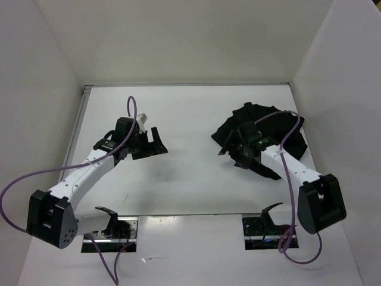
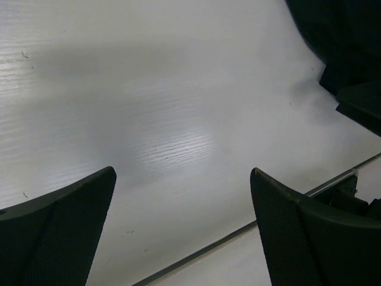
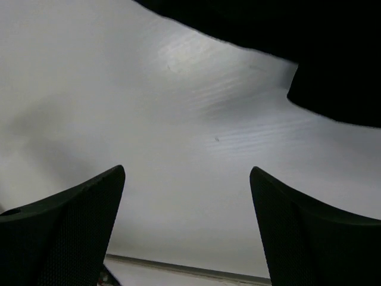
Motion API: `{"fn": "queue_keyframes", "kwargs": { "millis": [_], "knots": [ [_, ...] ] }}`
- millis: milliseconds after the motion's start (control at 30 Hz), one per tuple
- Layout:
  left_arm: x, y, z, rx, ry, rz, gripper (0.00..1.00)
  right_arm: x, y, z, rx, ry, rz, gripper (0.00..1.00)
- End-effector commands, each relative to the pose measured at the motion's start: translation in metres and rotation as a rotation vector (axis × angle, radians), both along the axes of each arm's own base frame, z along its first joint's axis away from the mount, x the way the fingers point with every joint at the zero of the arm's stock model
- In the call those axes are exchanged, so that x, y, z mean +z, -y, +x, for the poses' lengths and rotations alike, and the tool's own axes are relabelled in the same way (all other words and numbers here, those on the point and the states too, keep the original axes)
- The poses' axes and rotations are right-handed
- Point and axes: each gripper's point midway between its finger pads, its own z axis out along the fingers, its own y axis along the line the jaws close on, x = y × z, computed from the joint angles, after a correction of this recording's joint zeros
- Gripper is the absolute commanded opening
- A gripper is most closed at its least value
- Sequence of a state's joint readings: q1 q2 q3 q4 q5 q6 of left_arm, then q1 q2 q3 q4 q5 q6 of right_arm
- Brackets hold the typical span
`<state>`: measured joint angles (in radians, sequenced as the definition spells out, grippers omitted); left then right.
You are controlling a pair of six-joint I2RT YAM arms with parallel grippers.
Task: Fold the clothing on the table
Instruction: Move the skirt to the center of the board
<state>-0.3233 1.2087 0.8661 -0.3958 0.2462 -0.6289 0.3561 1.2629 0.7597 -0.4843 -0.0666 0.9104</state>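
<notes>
The clothing (image 1: 231, 127) is a crumpled black heap on the right back part of the white table (image 1: 190, 113). My right gripper (image 1: 244, 162) hovers over the heap's near-left edge, open and holding nothing. In the right wrist view its fingertips (image 3: 113, 179) frame bare table, with the clothing (image 3: 268, 24) dark across the top. My left gripper (image 1: 156, 143) stands open over bare table on the left, well apart from the garment. The left wrist view shows only table between the left gripper's (image 2: 181, 173) fingers, with the clothing (image 2: 348, 36) at the top right corner.
White walls (image 1: 47, 71) close the table in on three sides. A thin metal edge strip (image 2: 238, 232) runs along the near side. The two arm bases (image 1: 110, 229) sit at the near edge, with purple cables (image 1: 18, 185) looping beside them.
</notes>
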Motion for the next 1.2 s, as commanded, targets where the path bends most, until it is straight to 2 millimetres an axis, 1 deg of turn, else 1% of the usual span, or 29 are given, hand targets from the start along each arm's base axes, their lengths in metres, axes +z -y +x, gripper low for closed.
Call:
{"fn": "queue_keyframes", "kwargs": {
  "millis": [0,33,67,100,133,167,267,300,333,400,433,500,533,567,633,667,700,733,767,800,833,867,1033,1100,1133,1167],
  "knots": [
    [0.020,0.003,0.012,-0.006,0.067,0.001,1.00,0.032,0.016,0.045,0.069,0.115,-0.215,0.90],
    [0.022,0.001,0.014,0.005,0.072,0.011,1.00,0.030,0.030,0.038,0.124,0.065,-0.321,0.90],
    [0.020,-0.001,0.013,0.013,0.065,0.021,1.00,0.052,0.034,0.053,0.121,0.094,-0.369,0.90],
    [0.021,-0.003,0.014,0.020,0.065,0.029,1.00,0.050,0.049,0.057,0.111,0.064,-0.465,0.90],
    [0.020,-0.006,0.016,0.036,0.069,0.044,1.00,0.050,0.062,0.049,0.126,0.009,-0.523,0.90],
    [0.019,-0.006,0.014,0.035,0.058,0.048,1.00,0.058,0.071,0.054,0.126,0.007,-0.565,0.90],
    [0.026,-0.007,0.012,0.042,0.077,0.034,1.00,0.054,0.098,0.045,0.120,-0.065,-0.714,0.89],
    [0.025,-0.007,0.010,0.042,0.075,0.035,1.00,0.054,0.098,0.045,0.121,-0.065,-0.715,0.89],
    [0.025,-0.007,0.010,0.049,0.071,0.029,1.00,0.050,0.099,0.041,0.126,-0.079,-0.719,0.89],
    [0.019,-0.008,0.006,0.048,0.053,0.036,1.00,0.047,0.099,0.041,0.135,-0.078,-0.723,0.87],
    [0.019,-0.008,0.006,0.048,0.053,0.036,1.00,0.053,0.106,0.043,0.101,-0.073,-0.756,0.87],
    [0.018,-0.009,0.004,0.048,0.043,0.040,1.00,0.051,0.112,0.041,0.074,-0.092,-0.786,0.86],
    [0.018,-0.009,0.004,0.048,0.042,0.040,1.00,0.048,0.112,0.041,0.078,-0.103,-0.790,0.86],
    [0.015,-0.009,0.004,0.048,0.034,0.043,1.00,0.041,0.113,0.039,0.087,-0.125,-0.797,0.86],
    [0.015,-0.009,0.004,0.048,0.034,0.043,1.00,0.034,0.113,0.039,0.096,-0.149,-0.805,0.86],
    [0.011,-0.009,0.003,0.047,0.017,0.050,1.00,0.029,0.113,0.039,0.102,-0.164,-0.810,0.86],
    [0.011,-0.009,0.003,0.047,0.017,0.050,1.00,0.018,0.110,0.038,0.113,-0.194,-0.818,0.86],
    [0.011,-0.009,0.003,0.047,0.017,0.050,1.00,0.016,0.111,0.039,0.116,-0.211,-0.832,0.86],
    [0.011,-0.009,0.003,0.047,0.017,0.050,1.00,0.010,0.108,0.038,0.123,-0.226,-0.836,0.86],
    [0.010,-0.010,0.003,0.041,0.021,0.055,1.00,0.000,0.111,0.036,0.135,-0.267,-0.864,0.86],
    [0.009,-0.010,0.001,0.040,0.011,0.059,1.00,-0.005,0.113,0.036,0.129,-0.282,-0.875,0.86],
    [0.009,-0.010,0.001,0.040,0.011,0.059,1.00,-0.010,0.110,0.035,0.135,-0.294,-0.879,0.86],
    [0.007,-0.014,0.001,0.035,0.010,0.073,1.00,-0.038,0.115,0.032,0.148,-0.389,-0.935,0.86],
    [0.007,-0.015,0.001,0.029,0.014,0.078,1.00,-0.043,0.117,0.030,0.155,-0.409,-0.951,0.69],
    [0.007,-0.015,0.001,0.029,0.014,0.078,1.00,-0.050,0.117,0.031,0.160,-0.420,-0.955,0.53],
    [0.007,-0.015,0.001,0.029,0.014,0.078,1.00,-0.050,0.117,0.031,0.160,-0.420,-0.955,0.44]
  ]
}}
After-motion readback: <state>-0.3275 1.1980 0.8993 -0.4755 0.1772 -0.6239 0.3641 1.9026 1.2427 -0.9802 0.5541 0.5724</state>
